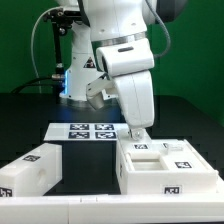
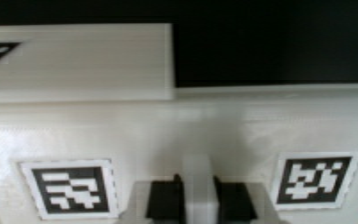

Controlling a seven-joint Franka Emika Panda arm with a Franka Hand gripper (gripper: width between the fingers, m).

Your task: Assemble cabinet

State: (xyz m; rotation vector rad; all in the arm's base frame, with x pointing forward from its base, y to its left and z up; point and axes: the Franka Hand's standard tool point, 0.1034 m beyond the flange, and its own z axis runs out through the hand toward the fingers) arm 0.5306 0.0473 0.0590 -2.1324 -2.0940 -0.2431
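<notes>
The cabinet's white box body (image 1: 165,168) sits at the exterior view's right, door side up, with black-and-white tags on its doors and front. My gripper (image 1: 137,136) comes straight down onto the handle of a door at its far end. In the wrist view the two black fingers (image 2: 158,198) of the gripper (image 2: 190,196) stand almost together, with the thin pale handle of the door between them. A tag (image 2: 69,188) lies to one side of them and another tag (image 2: 314,178) to the other. The gripper is shut on that handle.
A second white cabinet part (image 1: 30,172) with tags lies at the exterior view's left. The marker board (image 1: 90,131) lies flat behind both parts. The robot's white pedestal (image 1: 85,65) stands at the back.
</notes>
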